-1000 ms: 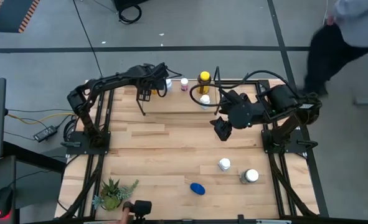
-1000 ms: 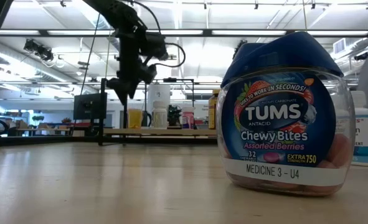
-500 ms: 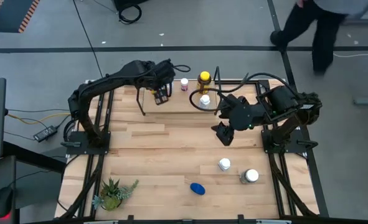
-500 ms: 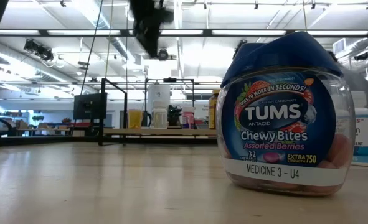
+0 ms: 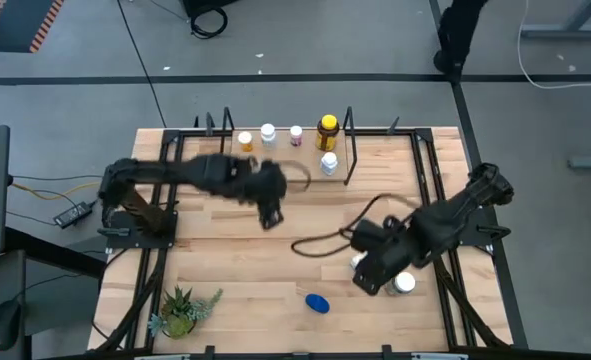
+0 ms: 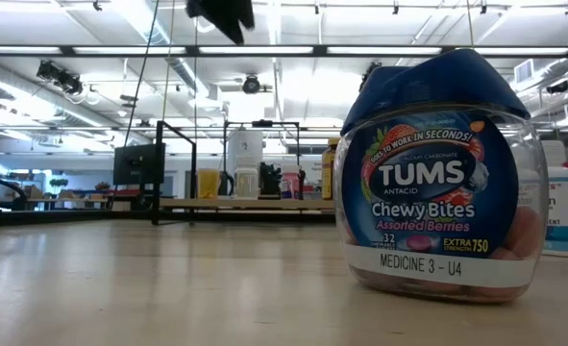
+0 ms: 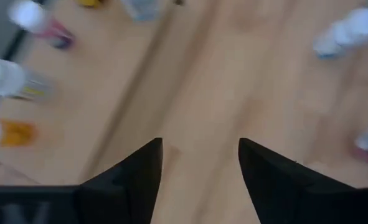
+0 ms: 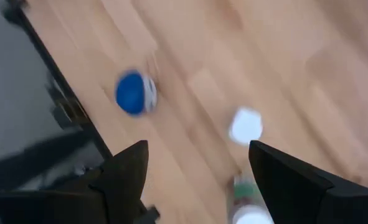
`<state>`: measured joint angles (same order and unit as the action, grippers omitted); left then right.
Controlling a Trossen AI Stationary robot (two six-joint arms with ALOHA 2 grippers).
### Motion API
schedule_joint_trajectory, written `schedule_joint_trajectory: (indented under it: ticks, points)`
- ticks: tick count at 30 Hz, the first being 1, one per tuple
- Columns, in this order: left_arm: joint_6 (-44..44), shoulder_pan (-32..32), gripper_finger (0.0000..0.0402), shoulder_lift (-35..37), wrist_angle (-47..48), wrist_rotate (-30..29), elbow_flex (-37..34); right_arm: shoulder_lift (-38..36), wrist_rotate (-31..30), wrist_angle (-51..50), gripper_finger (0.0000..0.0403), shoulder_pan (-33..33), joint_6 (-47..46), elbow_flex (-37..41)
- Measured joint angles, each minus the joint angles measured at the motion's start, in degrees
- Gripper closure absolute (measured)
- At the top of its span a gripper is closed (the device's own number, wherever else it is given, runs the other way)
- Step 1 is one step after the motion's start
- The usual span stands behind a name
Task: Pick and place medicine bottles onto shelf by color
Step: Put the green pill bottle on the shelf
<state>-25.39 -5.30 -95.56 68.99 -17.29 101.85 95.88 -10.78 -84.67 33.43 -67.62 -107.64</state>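
The shelf stands at the table's far edge. An orange bottle, a white one, a small pink one, a yellow one and a white one stand on it. A blue-capped bottle, a white-capped one and a clear-greyish one rest on the table near its near right. My left gripper hovers open and empty over mid-table. My right gripper hangs open above the white-capped bottle.
A small potted plant sits at the table's near left corner. A loose black cable loops from the right arm over the table's middle. A person's legs show on the floor beyond the far right edge.
My left gripper has drawn back from the shelf's orange bottle toward the table's middle and risen. My right gripper has swung from beside the shelf toward the near edge, ending above the bottles at the near right. The person behind the table has walked farther off.
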Motion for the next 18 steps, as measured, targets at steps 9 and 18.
schedule_joint_trajectory:
  ticks: [9,18]
  points:
    - [-15.84,-14.04,0.0204,9.34,-14.78,-1.34,-16.0,-0.94,6.02,4.89,0.0119,7.11,-9.72,14.35]
    - [-26.72,-26.03,0.0198,11.05,-15.93,-6.63,-23.49,-7.25,4.89,10.07,0.0128,13.78,-33.8,26.02]
